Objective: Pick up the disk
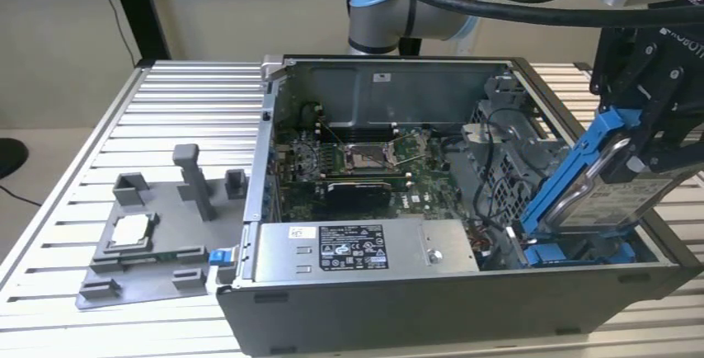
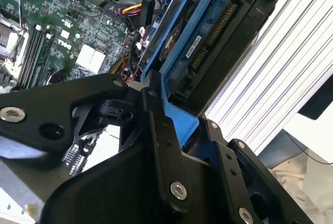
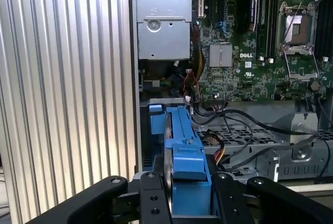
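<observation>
I've got the end effector (image 1: 649, 139) clamped on the disk (image 1: 599, 189), fingers (image 3: 151, 203) pinching its blue frame from both sides. The disk hangs tilted below the end effector, long axis sloping down into the open computer case (image 1: 440, 308), lower end near the blue bay, desk (image 1: 165, 102) beneath.

Around me stands a plain beige wall (image 1: 209, 11), with a black upright post (image 1: 138, 11) before it on the exterior view's left. Below me is a ribbed silver aluminium table (image 1: 121, 135) of long parallel slats, evenly lit; in both wrist views its grooves (image 3: 67, 88) catch bright light (image 2: 291, 73). Past the table's edge I see pale floor (image 1: 33, 209) and a dark round object (image 1: 9, 156).
</observation>
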